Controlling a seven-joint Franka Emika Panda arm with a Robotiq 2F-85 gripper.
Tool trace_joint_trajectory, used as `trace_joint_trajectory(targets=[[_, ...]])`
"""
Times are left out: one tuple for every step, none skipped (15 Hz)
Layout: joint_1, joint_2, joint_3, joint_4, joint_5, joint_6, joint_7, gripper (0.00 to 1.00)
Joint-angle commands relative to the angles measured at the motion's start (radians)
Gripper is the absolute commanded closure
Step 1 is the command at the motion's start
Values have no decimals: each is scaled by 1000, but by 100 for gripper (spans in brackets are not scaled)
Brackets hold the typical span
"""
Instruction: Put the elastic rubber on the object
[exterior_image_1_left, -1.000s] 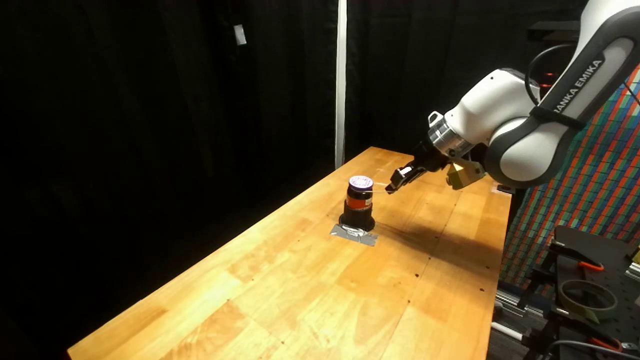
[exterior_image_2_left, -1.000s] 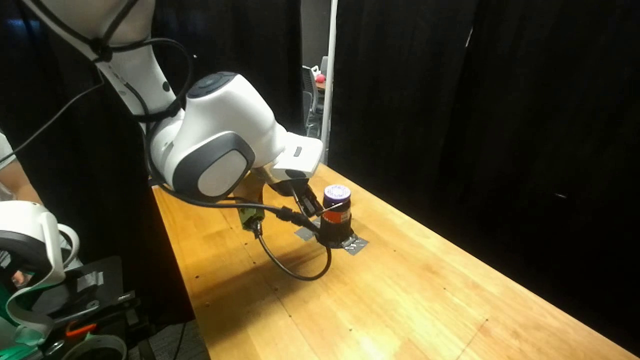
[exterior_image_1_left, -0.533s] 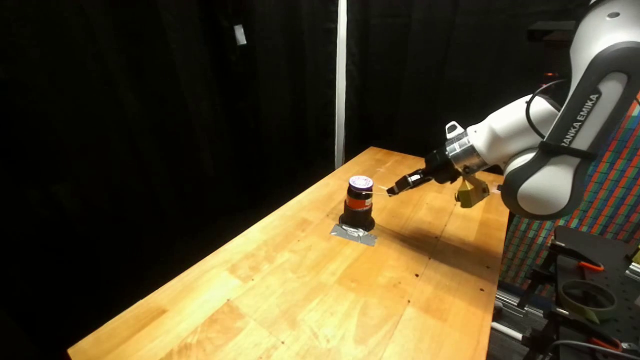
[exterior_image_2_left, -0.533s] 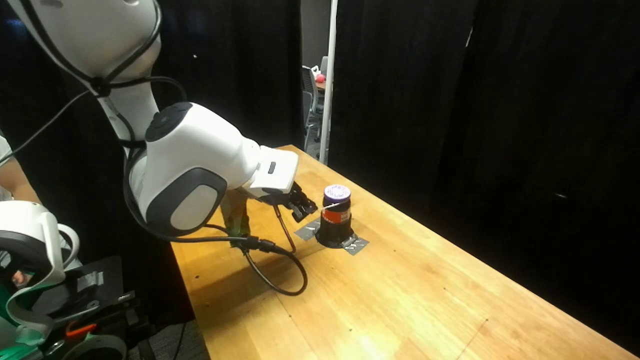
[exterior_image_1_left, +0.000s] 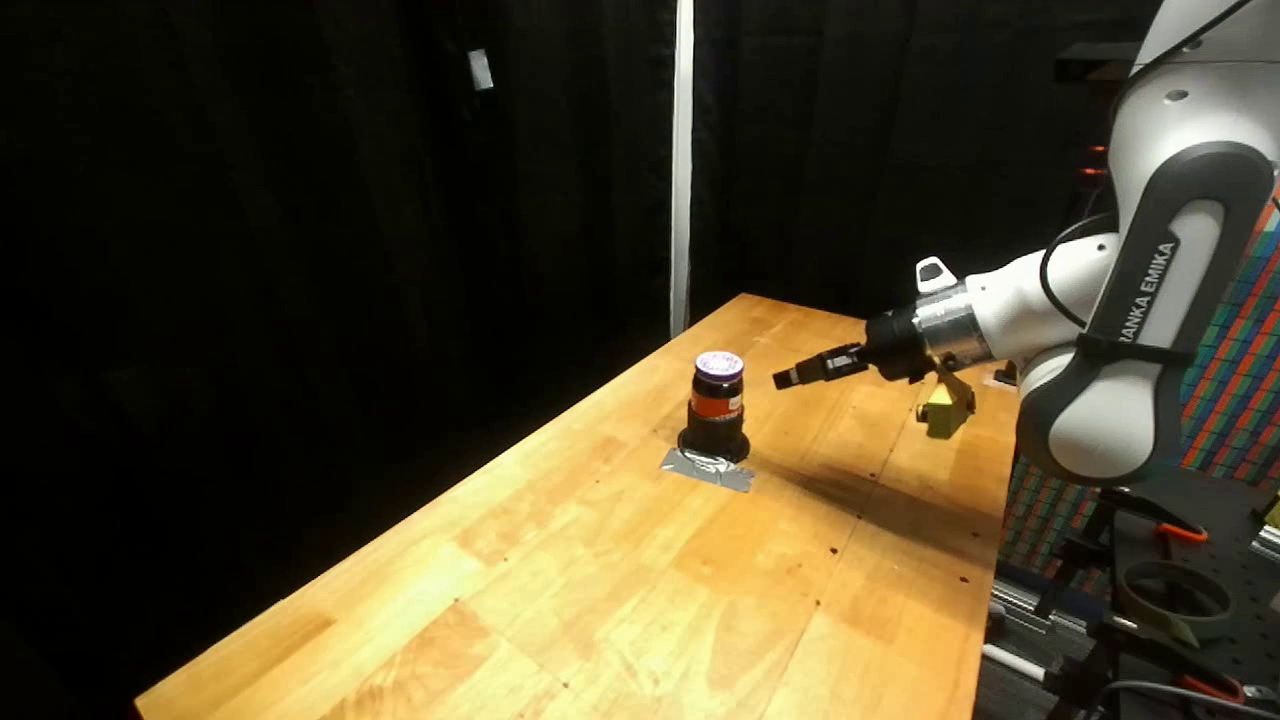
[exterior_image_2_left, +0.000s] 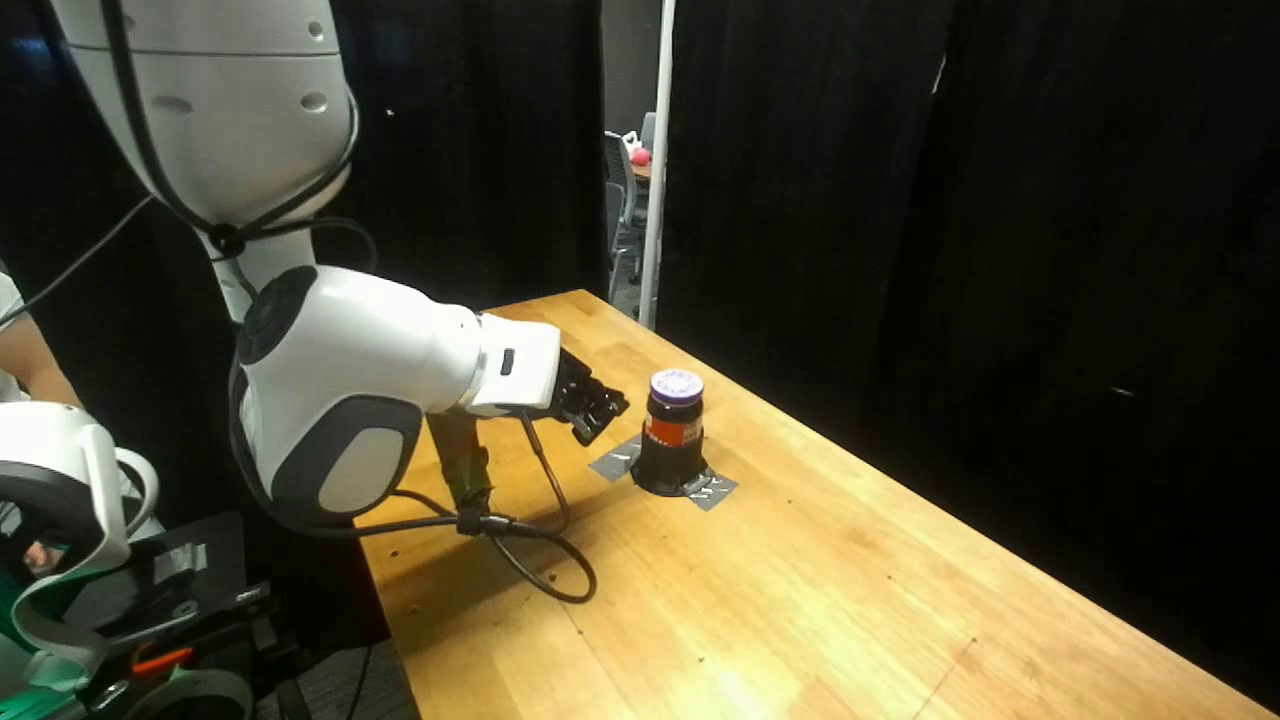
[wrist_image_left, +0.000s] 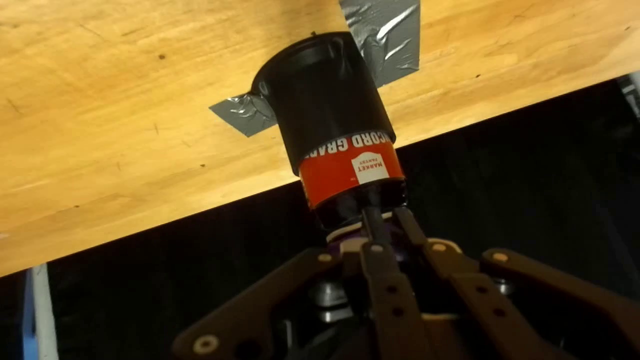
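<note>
toward the desk (exterior_image_1_left: 620, 570) edge opposite the gripper (wrist_image_left: 388, 216) (fingers (wrist_image_left: 375, 227) slightly apart): jar (exterior_image_2_left: 675, 413), presumably heavy, rigid; hold at label (wrist_image_left: 347, 170).

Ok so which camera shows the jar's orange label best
The wrist view: the orange label is largest there, "MARKET PANTRY" readable though upside down. Both exterior views show it as a small orange-red band, its print unreadable.
</note>
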Motion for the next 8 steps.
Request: trace_joint_trajectory(targets=[[-9, 79, 17, 9, 1, 182, -44, 88], [-9, 95, 17, 11, -1, 215, -51, 89], [-13, 45, 20, 38, -1, 118, -50, 80], [-14, 62, 22, 23, 0, 112, -50, 64], [-19, 62, 26, 12, 4, 95, -38, 89], [-19, 62, 26, 16, 4, 90, -39, 83], [-18, 62, 26, 17, 4, 90, -39, 75], [-18, 62, 26, 17, 4, 90, -40, 66]])
